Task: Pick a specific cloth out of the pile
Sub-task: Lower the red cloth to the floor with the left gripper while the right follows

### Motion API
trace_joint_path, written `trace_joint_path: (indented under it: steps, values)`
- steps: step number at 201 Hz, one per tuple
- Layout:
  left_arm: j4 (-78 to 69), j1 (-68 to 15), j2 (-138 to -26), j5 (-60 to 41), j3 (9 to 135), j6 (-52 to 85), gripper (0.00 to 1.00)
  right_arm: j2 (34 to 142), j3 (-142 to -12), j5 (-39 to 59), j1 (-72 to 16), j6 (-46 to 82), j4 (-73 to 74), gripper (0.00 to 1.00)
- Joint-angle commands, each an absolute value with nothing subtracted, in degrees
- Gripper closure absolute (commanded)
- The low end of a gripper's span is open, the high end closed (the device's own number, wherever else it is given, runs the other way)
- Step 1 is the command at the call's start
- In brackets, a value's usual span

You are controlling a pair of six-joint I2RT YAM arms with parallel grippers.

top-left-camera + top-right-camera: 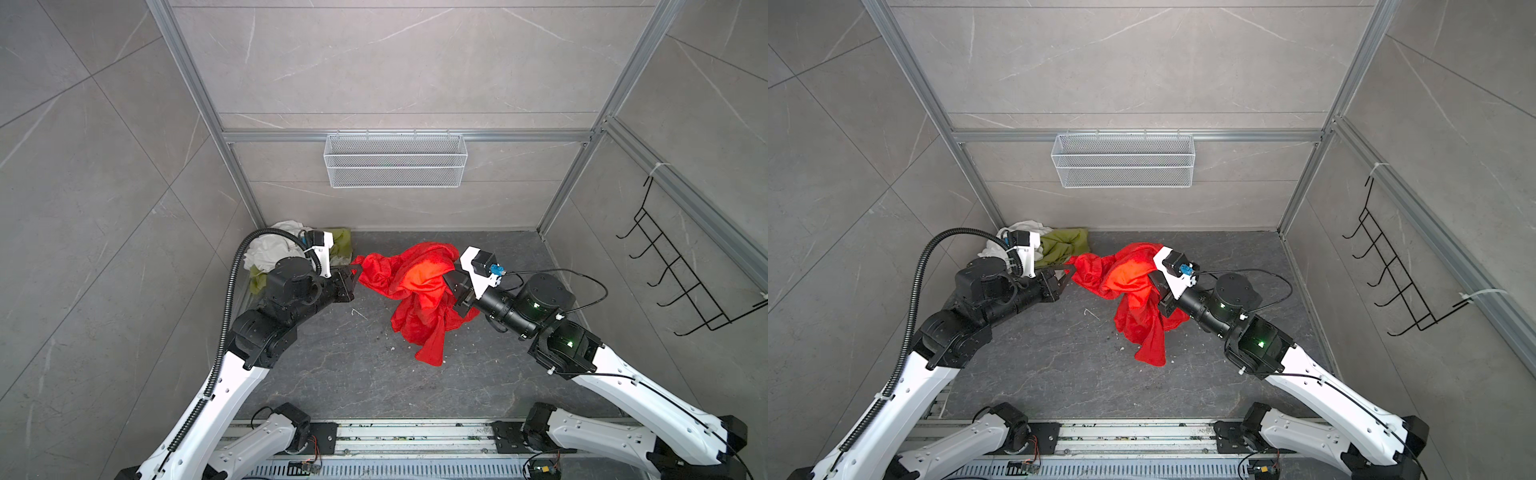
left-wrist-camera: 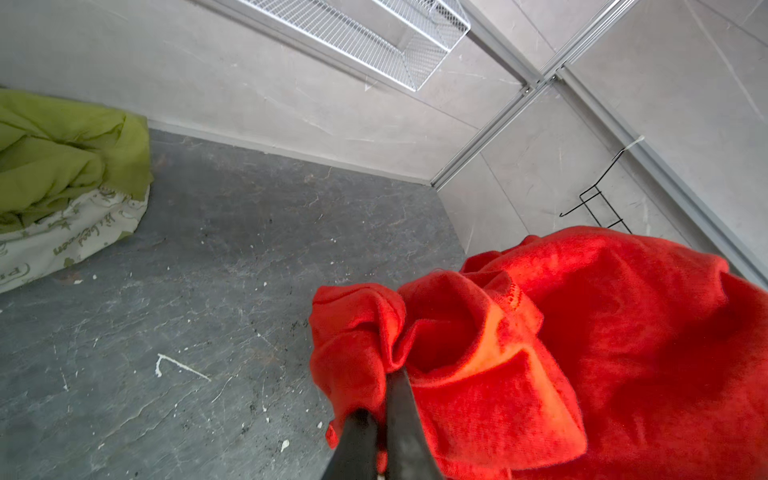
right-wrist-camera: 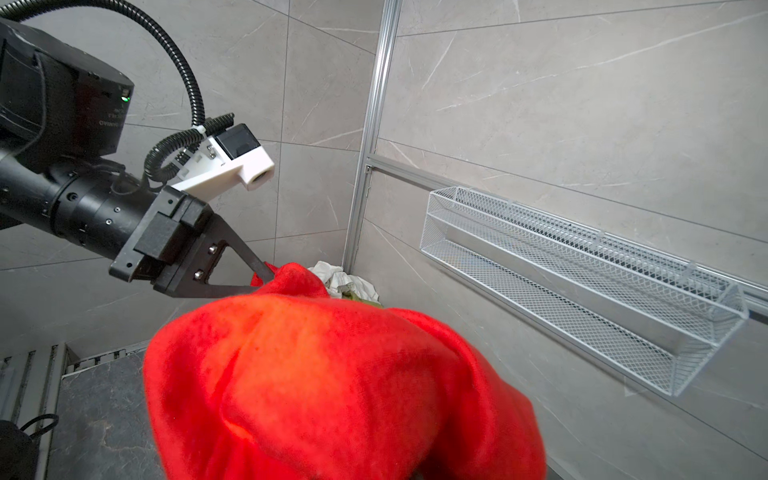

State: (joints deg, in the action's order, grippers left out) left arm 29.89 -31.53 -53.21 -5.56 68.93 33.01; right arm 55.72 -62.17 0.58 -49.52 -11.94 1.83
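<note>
Reaching inward, L pincer (image 1: 354,269), R pincer (image 1: 451,280) grip cloth (image 1: 415,291).

Writing found: in 2 places.
Pale cloth part (image 2: 66,237): green curly words and small star shapes are printed on it. They show upside down in the left wrist view. The words are too hard to read.
Where it is: in the pile (image 1: 270,249), under the olive-green cloth (image 2: 62,158), on the floor past the left end of the wire basket (image 1: 395,160).
Left arm motor (image 3: 83,95): small white letters on its black case, upside down. The last line seems to end in "MIAO". The rest is too small.
Where it is: lower than the wire basket, off to its left.
</note>
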Motion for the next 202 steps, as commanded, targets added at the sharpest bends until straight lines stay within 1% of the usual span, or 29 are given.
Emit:
trace_joint_path:
  steps: [1,39,96,125,149,202]
  values:
    - [30.3,-31.8,-50.4,-4.4,66.9,34.4,1.0,54.9,-61.6,0.3,-49.4,-10.3,2.3,1.0]
    - [31.0,-31.8,-47.0,-3.5,62.2,36.6,1.0,54.8,-59.7,1.3,-49.4,-8.2,2.3,1.0]
    - [31.5,-33.3,-46.3,-3.7,56.4,39.6,1.0,54.0,-57.3,1.6,-49.4,-6.5,2.6,1.0]
    - [31.2,-36.1,-46.7,-1.4,53.7,40.8,1.0,53.5,-55.8,0.8,-49.4,-5.9,3.1,1.0]
    - [28.2,-38.7,-47.5,-0.2,51.1,42.0,1.0,54.0,-54.9,0.3,-49.4,-5.2,4.2,1.0]
    - [22.3,-45.9,-53.8,2.4,47.1,43.4,1.0,55.0,-50.6,-0.3,-49.4,-3.0,7.2,1.0]
